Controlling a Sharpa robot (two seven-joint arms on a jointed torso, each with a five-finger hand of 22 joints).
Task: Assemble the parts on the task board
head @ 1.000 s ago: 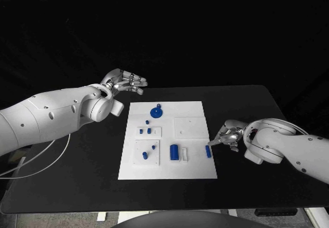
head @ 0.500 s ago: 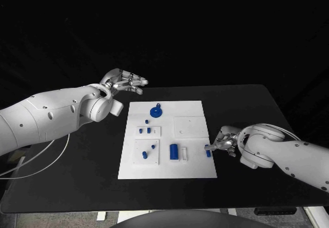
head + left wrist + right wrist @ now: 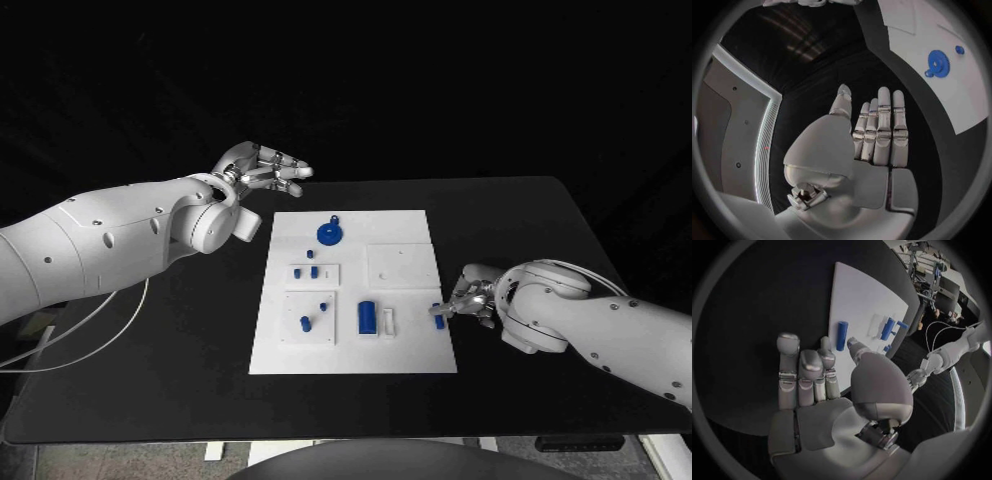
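Head view: the flat white rectangular task board (image 3: 353, 290) lies mid-tabletop (image 3: 519, 215), bare black surface all round. The right hand (image 3: 469, 298) meets the board's right edge by a small blue cylindrical peg (image 3: 437, 317). Left wrist view: the left hand (image 3: 870, 145), fingers (image 3: 882, 117) straight, together, empty. Right wrist view: fingertips beside the peg, seemingly touching.

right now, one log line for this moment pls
left robot hand: open, off board | right robot hand: fingers at blue pin, grasp unclear | task board: parts unassembled

No text, label or number can be read anywhere.
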